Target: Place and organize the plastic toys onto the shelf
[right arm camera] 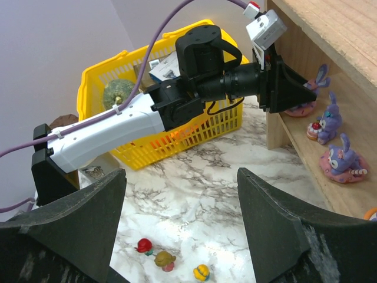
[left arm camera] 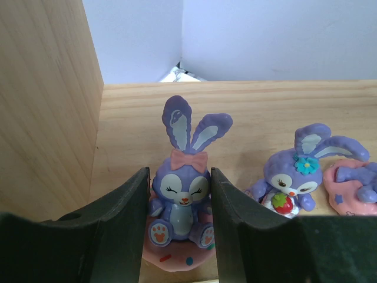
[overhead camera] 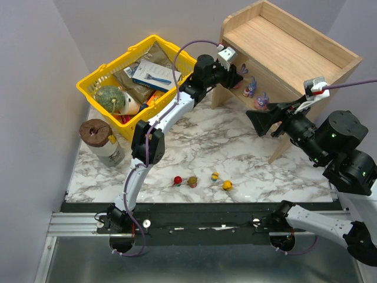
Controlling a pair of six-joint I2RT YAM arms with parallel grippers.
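Note:
The wooden shelf (overhead camera: 283, 41) stands at the far right. My left gripper (overhead camera: 234, 73) reaches into its lower tier (left arm camera: 247, 112). In the left wrist view my left gripper (left arm camera: 179, 174) is shut on a purple bunny with a pink bow (left arm camera: 181, 203), which sits on the board. A bunny with a strawberry (left arm camera: 291, 177) and a third one (left arm camera: 353, 188) stand to its right. Red (overhead camera: 177, 180), olive (overhead camera: 192, 181) and two yellow toys (overhead camera: 215, 175) (overhead camera: 227, 186) lie on the marble near the front. My right gripper (overhead camera: 263, 121) is open and empty, in the air before the shelf.
A yellow basket (overhead camera: 100, 79) with packets and a green gourd (overhead camera: 109, 99) stands at the back left. A jar with a brown lid (overhead camera: 97, 132) is beside it. The shelf's side panel (left arm camera: 41, 106) is close on the left of my left gripper.

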